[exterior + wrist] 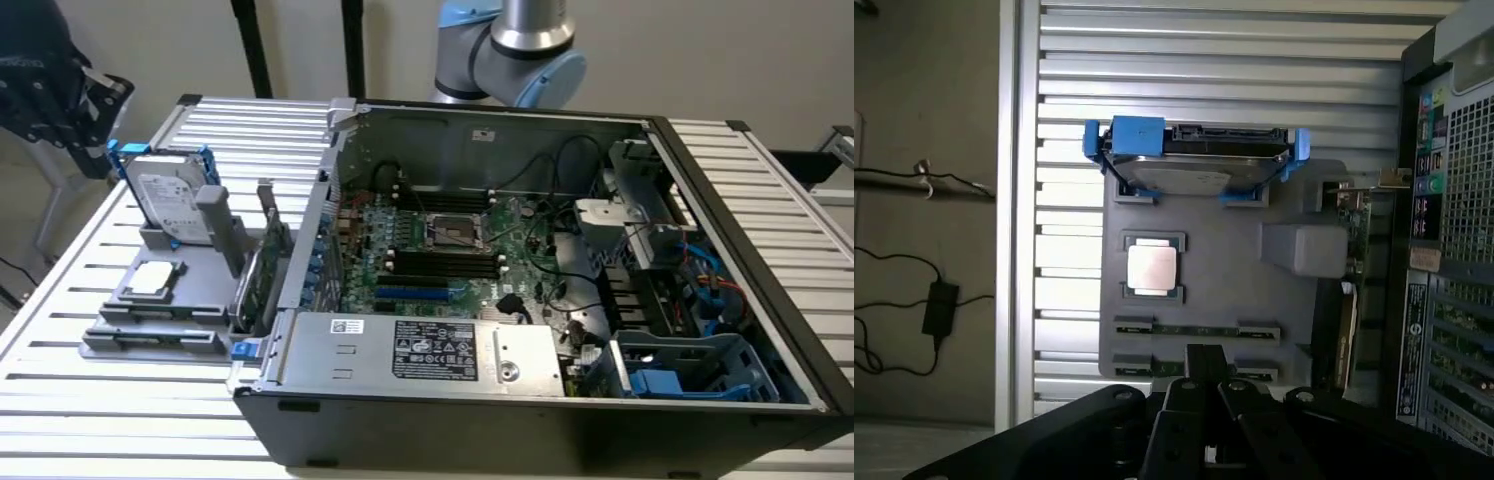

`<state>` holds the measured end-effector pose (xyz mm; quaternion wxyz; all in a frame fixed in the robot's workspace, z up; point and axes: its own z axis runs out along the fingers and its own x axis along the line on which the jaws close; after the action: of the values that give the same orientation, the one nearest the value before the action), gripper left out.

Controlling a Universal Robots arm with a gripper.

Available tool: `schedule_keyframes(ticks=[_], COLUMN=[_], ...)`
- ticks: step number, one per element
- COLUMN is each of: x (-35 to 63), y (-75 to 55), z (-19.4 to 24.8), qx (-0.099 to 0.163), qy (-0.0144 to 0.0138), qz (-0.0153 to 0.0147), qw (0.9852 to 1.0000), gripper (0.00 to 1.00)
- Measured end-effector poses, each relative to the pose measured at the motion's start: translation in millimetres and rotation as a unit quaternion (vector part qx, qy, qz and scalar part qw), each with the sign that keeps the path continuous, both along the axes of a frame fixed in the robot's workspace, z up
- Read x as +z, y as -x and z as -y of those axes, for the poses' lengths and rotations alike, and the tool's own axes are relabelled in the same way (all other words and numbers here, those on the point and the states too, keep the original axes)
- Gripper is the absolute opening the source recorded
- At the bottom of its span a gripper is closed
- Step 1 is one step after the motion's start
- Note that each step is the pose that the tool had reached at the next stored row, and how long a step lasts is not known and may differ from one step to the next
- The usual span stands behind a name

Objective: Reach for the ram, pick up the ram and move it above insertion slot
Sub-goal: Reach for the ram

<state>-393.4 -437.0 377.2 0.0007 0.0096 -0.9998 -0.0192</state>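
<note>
- Black 2-fingered gripper (pixel 1206 365): jaws closed together, holding nothing; poised over the ram end of the tray; contact with anything below cannot be told
- Long, thin, flat green circuit-board ram (pixel 1199 328): seated on edge in 1 of 2 parallel clip holders on the tray, between the processor and the gripper; the 2nd holder's middle is hidden behind the fingertips
- Flat grey plastic fixture tray (pixel 1239 290): lies on the table just beside the computer case, on the exterior view's left
- Square silver processor chip (pixel 1152 268): in a framed recess at the tray's middle
- Silver boxy hard drive (pixel 1194 165): in a blue plastic carrier, standing on edge at the tray's far end from the gripper
- Larger green expansion card with metal bracket (pixel 1354 220): upright along the tray's edge nearest the case
- Black open computer case (pixel 534 435): side panel off; green motherboard (pixel 454 250) exposed
- Slatted aluminium table (pixel 134 420): bears tray and case
- Grey and light-blue robot arm (pixel 514 45): behind the case
</note>
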Motion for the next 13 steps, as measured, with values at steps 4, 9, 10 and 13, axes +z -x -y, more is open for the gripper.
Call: schedule_keyframes(ticks=[4,9,10,13], x=[-6.2,-15.4,-17.1,-22.4], y=[-8.5,-20.9,-23.0,-27.6], z=[11.0,21.5,23.7,31.2], qx=[0.000,0.000,0.000,0.000], qy=[0.0000,0.0000,0.0000,0.0001], qz=[0.0000,0.0000,0.0000,-0.0001], qw=[1.0000,1.0000,1.0000,1.0000], gripper=[0.11,0.11,0.11,0.11])
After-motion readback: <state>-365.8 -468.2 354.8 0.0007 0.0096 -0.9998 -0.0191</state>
